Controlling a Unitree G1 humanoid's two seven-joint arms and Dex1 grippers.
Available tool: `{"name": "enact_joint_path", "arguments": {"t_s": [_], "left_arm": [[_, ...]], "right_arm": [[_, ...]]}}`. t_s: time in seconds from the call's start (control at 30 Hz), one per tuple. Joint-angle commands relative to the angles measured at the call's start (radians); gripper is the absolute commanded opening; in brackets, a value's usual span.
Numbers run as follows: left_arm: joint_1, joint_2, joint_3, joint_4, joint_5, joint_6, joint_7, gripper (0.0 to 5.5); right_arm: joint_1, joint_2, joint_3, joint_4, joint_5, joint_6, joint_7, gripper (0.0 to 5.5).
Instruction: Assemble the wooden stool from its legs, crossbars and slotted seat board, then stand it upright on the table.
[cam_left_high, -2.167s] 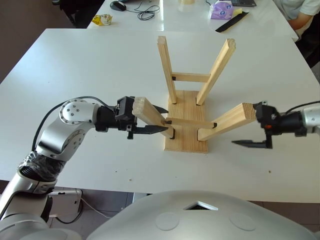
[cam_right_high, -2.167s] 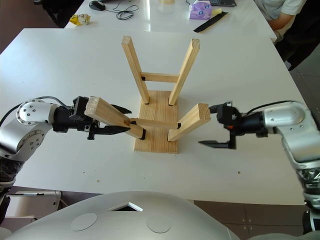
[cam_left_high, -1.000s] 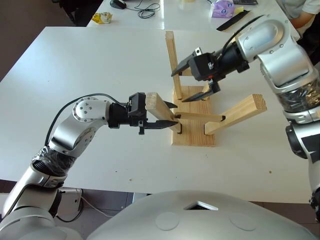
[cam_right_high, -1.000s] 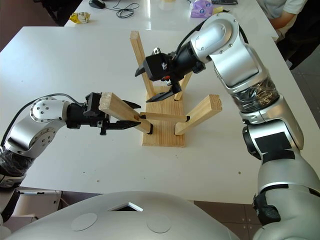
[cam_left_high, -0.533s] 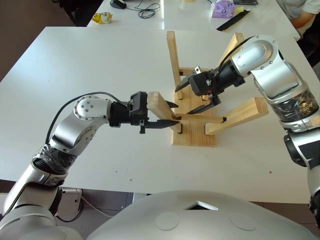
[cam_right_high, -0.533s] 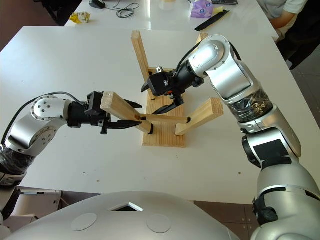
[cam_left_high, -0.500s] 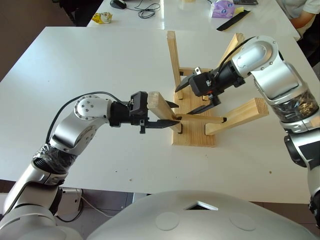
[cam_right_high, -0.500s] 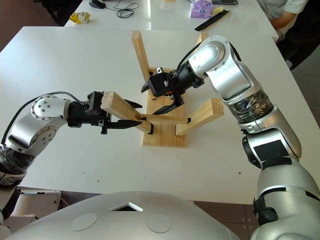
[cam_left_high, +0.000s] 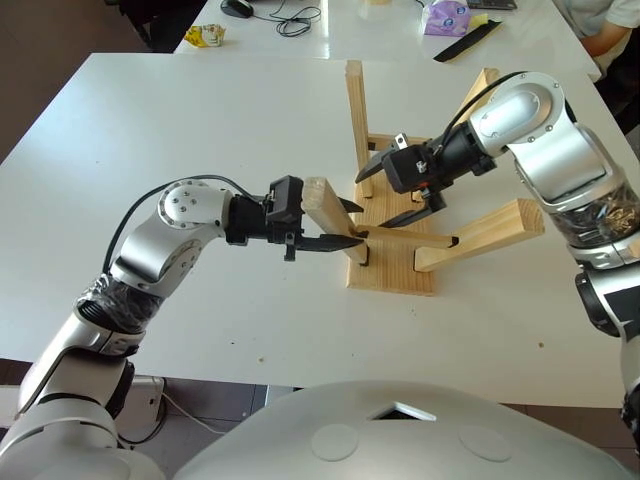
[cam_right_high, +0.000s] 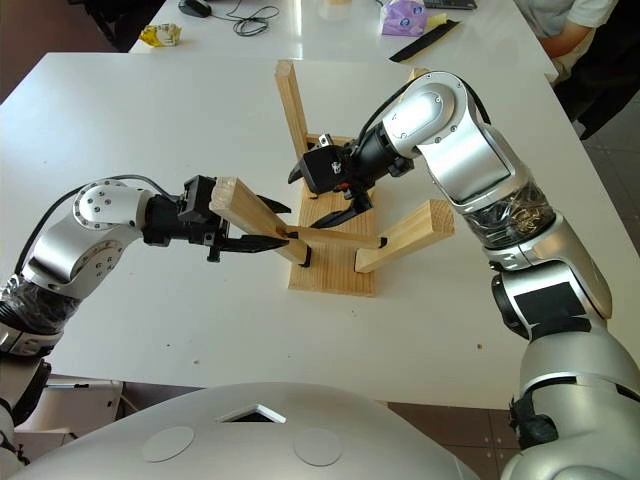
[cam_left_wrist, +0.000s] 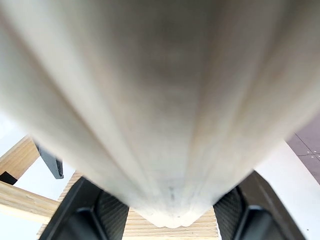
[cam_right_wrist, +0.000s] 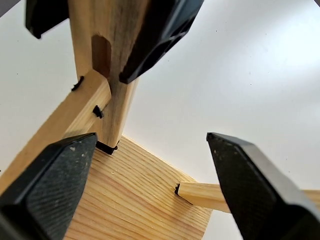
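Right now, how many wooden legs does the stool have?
4. The far-left leg and far-right leg stand on the seat board; the left gripper holds the near-left leg; the near-right leg leans outward.

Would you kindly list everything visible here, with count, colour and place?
Seat board: one, pale wood, flat on table.
Legs: four, pale wood; far two standing, near two leaning outward.
Crossbars: two, pale wood, one joining each leg pair.
Table: one, white, beneath everything.
Packet: one, purple, on rear table.
Left end effector: one, black, shut on near left leg.
Right end effector: one, black, open above the board.
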Motion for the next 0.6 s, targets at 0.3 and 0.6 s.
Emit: {"name": "enact_joint_path", "arguments": {"t_s": [0.3, 0.6], "left_arm": [[0.03, -0.016, -0.276, 0.243, 0.406, 0.099, 0.018, 2.05], [-0.03, -0.044, -0.295, 0.273, 0.424, 0.09, 0.027, 2.05]], "right_arm": [[0.065, 0.051, 0.045, -0.074, 0.041, 0.048, 0.025, 4.05], [0.062, 0.054, 0.032, -0.057, 0.041, 0.048, 0.011, 4.05]]}}
